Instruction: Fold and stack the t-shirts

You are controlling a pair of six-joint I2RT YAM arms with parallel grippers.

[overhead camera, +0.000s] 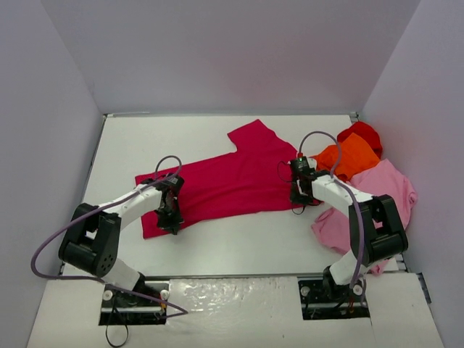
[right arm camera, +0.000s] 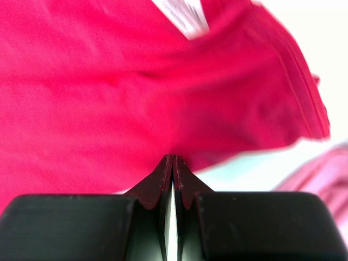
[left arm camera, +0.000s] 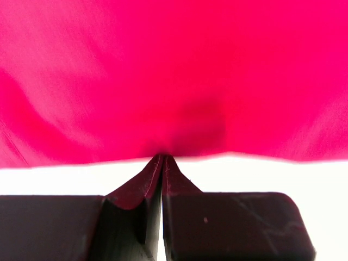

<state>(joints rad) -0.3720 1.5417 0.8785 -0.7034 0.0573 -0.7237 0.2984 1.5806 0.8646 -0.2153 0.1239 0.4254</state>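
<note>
A crimson t-shirt (overhead camera: 225, 185) lies spread flat across the middle of the table, one sleeve pointing toward the back. My left gripper (overhead camera: 172, 223) is at the shirt's near left edge. In the left wrist view its jaws (left arm camera: 163, 156) are shut, pinching the puckered hem of the crimson cloth (left arm camera: 174, 76). My right gripper (overhead camera: 298, 197) is at the shirt's right end, and its jaws (right arm camera: 173, 157) are shut on the edge of the crimson cloth (right arm camera: 109, 98). A small white tag (right arm camera: 182, 13) shows near the collar. Orange (overhead camera: 349, 156), bright red (overhead camera: 362, 134) and light pink (overhead camera: 380, 192) t-shirts lie bunched at the right.
Grey walls close the table on the left, back and right. Bare white table (overhead camera: 239, 243) runs between the shirt and the arm bases. The pink shirt's edge (right arm camera: 323, 174) lies just right of my right gripper.
</note>
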